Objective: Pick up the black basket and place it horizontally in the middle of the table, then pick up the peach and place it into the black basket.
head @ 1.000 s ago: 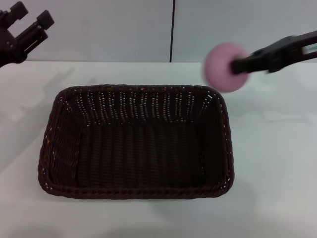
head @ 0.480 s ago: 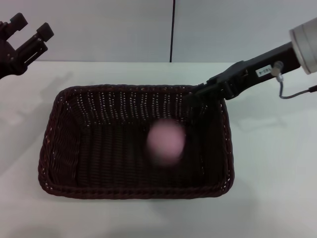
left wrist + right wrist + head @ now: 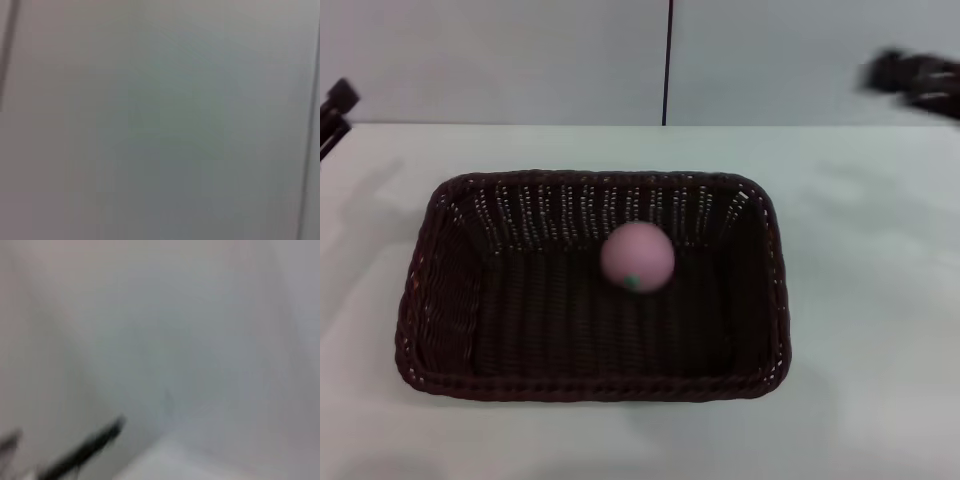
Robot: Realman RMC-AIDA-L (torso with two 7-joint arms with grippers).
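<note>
now the peach (image 3: 637, 257) sits inside the basket (image 3: 440, 300), on its floor a bit toward the far wall, leaf mark facing the near side. nothing touches it. the basket lies lengthwise across the middle of the table (image 3: 870, 330), flat on its base. the right gripper (image 3: 912, 80) is up at the far right, well apart from the basket, a dark blur against the wall; whether its fingers are spread or pressed together, i cannot tell. the left gripper (image 3: 334, 108) shows only as a sliver at the far left edge, above the table's back corner, and its fingers i cannot tell either. both wrist views show blurred pale surfaces, the right one also a dark finger at its lower left.
</note>
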